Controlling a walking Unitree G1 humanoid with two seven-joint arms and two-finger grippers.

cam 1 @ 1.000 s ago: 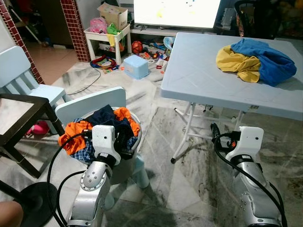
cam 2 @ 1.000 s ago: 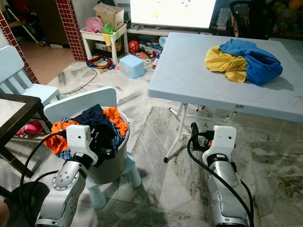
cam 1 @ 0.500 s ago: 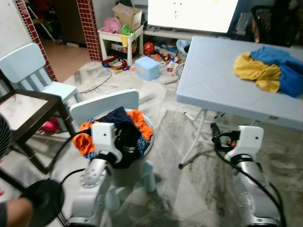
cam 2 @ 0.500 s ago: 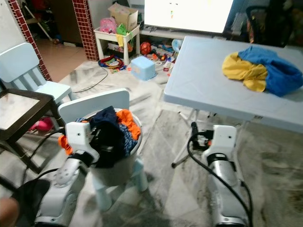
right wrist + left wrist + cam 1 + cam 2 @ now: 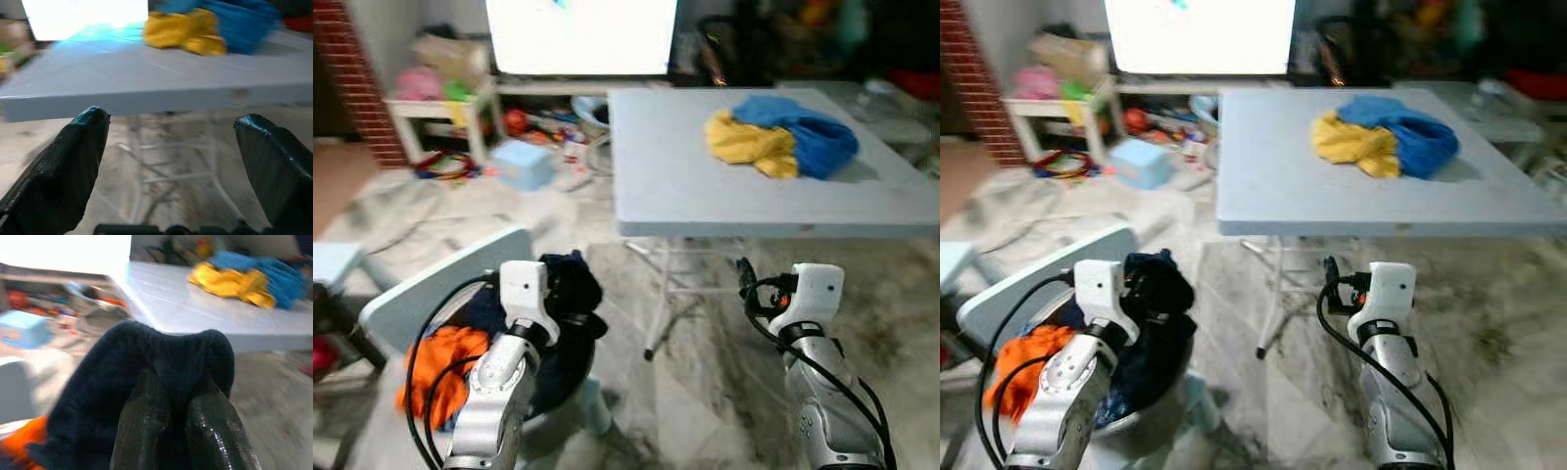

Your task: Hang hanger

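My left gripper is shut on a dark navy garment, which drapes over both black fingers. In the eye views that garment hangs just above a basket of clothes with an orange piece, set on a pale blue chair. My right gripper is open with nothing between its fingers, held low in front of the edge of the grey folding table. A yellow garment and a blue one lie bunched on the table's far side.
The table's white folding legs stand between my arms on the marble floor. Toys and a light blue box litter the floor at the back left, near a low white shelf and a bright screen.
The whole picture has slid left, so the camera has turned right and the table is now in the middle. The dark garment sits higher out of the basket in my left gripper.
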